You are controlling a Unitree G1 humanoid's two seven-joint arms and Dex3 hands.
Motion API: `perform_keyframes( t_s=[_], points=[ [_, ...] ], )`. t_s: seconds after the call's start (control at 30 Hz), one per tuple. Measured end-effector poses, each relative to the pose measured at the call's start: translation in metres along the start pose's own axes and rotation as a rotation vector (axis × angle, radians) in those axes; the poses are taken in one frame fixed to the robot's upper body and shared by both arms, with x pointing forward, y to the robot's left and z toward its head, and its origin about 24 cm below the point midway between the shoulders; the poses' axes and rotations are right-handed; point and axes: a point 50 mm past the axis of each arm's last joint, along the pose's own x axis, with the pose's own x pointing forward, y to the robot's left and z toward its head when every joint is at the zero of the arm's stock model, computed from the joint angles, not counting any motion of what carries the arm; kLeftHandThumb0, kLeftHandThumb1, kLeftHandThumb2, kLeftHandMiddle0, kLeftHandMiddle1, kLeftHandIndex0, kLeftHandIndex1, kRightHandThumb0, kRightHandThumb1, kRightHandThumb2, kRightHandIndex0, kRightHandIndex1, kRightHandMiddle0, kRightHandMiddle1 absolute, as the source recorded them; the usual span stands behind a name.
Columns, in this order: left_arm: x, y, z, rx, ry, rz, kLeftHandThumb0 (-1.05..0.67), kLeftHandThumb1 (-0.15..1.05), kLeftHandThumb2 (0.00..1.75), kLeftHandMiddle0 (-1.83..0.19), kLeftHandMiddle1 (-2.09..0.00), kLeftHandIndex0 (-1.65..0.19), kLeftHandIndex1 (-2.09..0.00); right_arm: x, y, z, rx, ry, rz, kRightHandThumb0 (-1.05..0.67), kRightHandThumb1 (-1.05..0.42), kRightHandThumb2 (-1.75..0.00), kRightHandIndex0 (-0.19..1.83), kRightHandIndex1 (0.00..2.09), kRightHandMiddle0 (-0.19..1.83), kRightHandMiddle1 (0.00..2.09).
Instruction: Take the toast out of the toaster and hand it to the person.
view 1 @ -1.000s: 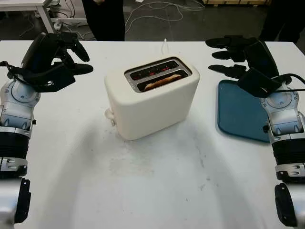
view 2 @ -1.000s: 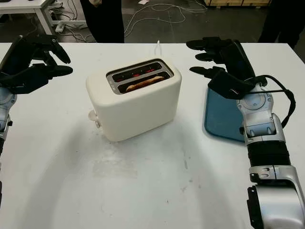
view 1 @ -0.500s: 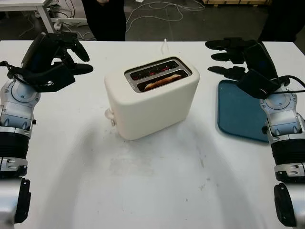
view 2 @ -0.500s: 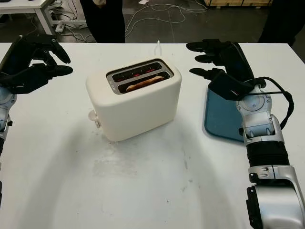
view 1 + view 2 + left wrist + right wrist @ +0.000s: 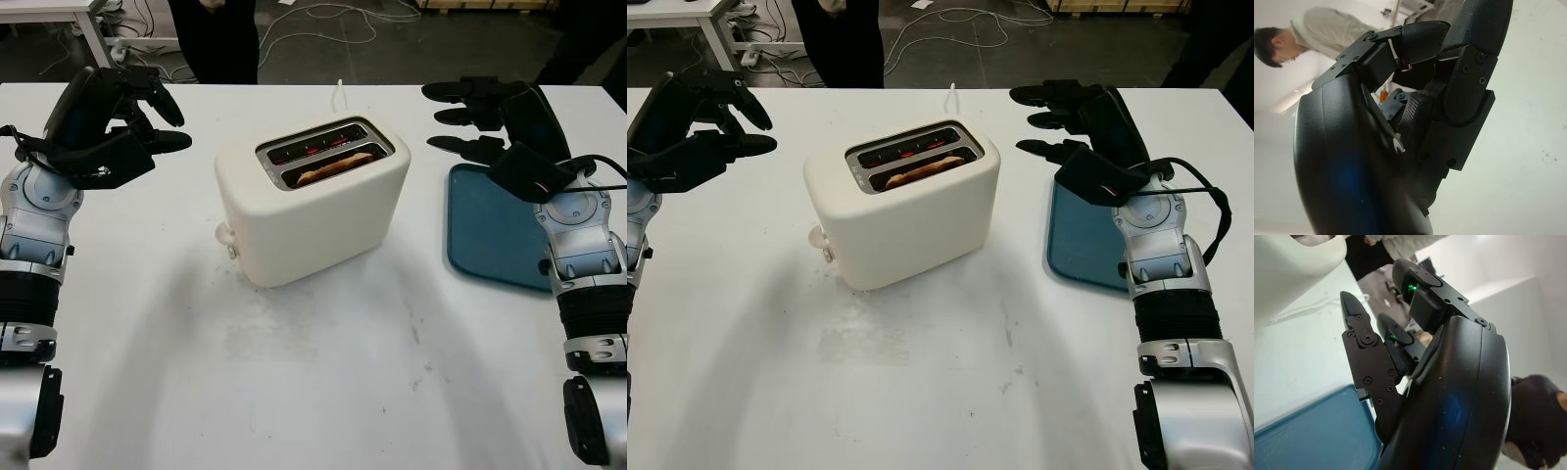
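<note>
Comparing with a second earlier, found nothing moved: browned toast slice (image 5: 333, 168) sat untouched in cream plastic toaster (image 5: 313, 201); black left hand (image 5: 118, 122) at ten o'clock, fingers curled, black right hand (image 5: 485, 117) at two o'clock, fingers uncurled, both empty.

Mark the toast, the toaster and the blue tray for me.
toast (image 5: 333, 166), left eye view, its browned top edge in the near slot
toaster (image 5: 313, 220), left eye view, its cream front wall
blue tray (image 5: 490, 240), left eye view, its bare floor
</note>
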Motion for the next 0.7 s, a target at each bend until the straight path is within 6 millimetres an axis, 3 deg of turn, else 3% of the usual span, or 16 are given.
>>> perform_keyframes(
  t_s=[0.7],
  points=[
    [0.0,0.0,-0.0001,0.0,0.002,0.0,-1.05,0.88,0.01,-0.97,-1.19,-0.83,-1.21,0.0,-0.0002,-0.0001,-0.004,-0.001,-0.006,-0.23,-0.82,0.0,0.92,0.0,0.81,0.0]
  ],
)
